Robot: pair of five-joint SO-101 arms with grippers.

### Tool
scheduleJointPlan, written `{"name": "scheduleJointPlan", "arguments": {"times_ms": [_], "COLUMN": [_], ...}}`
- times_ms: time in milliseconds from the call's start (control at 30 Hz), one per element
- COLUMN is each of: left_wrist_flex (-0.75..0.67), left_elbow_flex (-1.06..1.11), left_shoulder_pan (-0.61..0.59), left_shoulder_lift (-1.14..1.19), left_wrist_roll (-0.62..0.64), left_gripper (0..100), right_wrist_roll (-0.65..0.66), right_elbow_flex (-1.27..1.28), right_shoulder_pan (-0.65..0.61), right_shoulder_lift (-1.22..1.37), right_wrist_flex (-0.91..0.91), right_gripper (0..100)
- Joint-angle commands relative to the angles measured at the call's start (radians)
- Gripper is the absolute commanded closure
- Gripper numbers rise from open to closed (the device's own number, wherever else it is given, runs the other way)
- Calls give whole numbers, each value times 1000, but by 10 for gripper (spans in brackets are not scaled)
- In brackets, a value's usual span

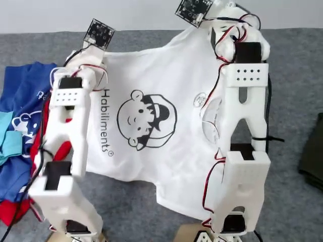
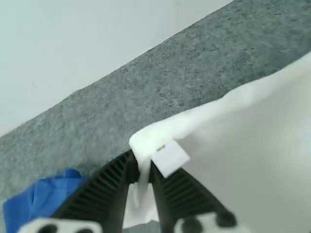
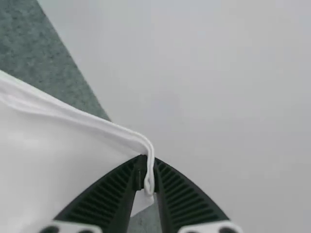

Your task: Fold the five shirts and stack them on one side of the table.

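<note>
The white shirt [image 1: 166, 65] lies spread, print side up, across the middle of the grey table [image 1: 287, 60], with a cartoon face [image 1: 146, 120] at its centre. Both arms stretch over it toward its far edge.

The left claw [image 2: 141, 162] is closed tight on a bunched far corner of the white shirt [image 2: 243, 145]. The cloth is squeezed between its black ribbed fingers [image 2: 109, 182], and a small white label [image 2: 169, 156] sticks out right beside the pinch. The right claw [image 3: 145, 172] is likewise clamped on the white shirt [image 3: 58, 155], gripping a folded hem at the other far corner. That hem is lifted off the table [image 3: 29, 48].

On the left arm's side of the white shirt sits a loose heap: a blue shirt [image 1: 25, 91] on top, a teal shirt [image 1: 7, 133] at its outer edge and a red shirt [image 1: 63, 148] showing underneath, touching the white shirt's side. The left arm [image 1: 65, 126] crosses above the seam where this heap meets the white shirt, hiding part of both. The blue shirt [image 2: 43, 194] also shows close beside the left claw.

On the opposite side of the white shirt, well apart from it, a dark cloth [image 1: 313, 151] lies at the table's edge. The right arm [image 1: 245, 101] covers the white shirt's sleeve area on that side.
</note>
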Motion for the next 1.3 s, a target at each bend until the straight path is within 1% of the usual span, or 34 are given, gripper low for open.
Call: {"name": "scheduleJointPlan", "arguments": {"times_ms": [0,200,367,567,633,800,900,967,1100,1267], "left_wrist_flex": [-23,-21,-21,-18,15,132,227,293,427,575], "left_elbow_flex": [-171,-412,-578,-642,-644,-642,-642,-644,-644,-644], "left_shoulder_pan": [-2,0,9,41,43,37,37,35,26,-15], "left_shoulder_lift": [64,219,302,384,394,404,404,402,402,396], "left_wrist_roll": [-5,-2,87,91,91,89,87,46,-92,-163], "left_gripper": [996,996,996,996,996,996,996,996,996,996], "right_wrist_roll": [15,17,17,17,17,12,12,11,11,11], "right_elbow_flex": [-46,-46,-46,-46,-46,-46,-48,-63,-95,-150], "right_shoulder_pan": [1,38,71,70,62,13,-16,-36,-73,-91], "right_shoulder_lift": [-8,7,10,10,10,5,1,-8,-27,-41], "right_wrist_flex": [-51,-59,-67,-64,-38,104,202,288,458,664], "right_gripper": [987,987,987,987,987,987,987,987,987,987]}}
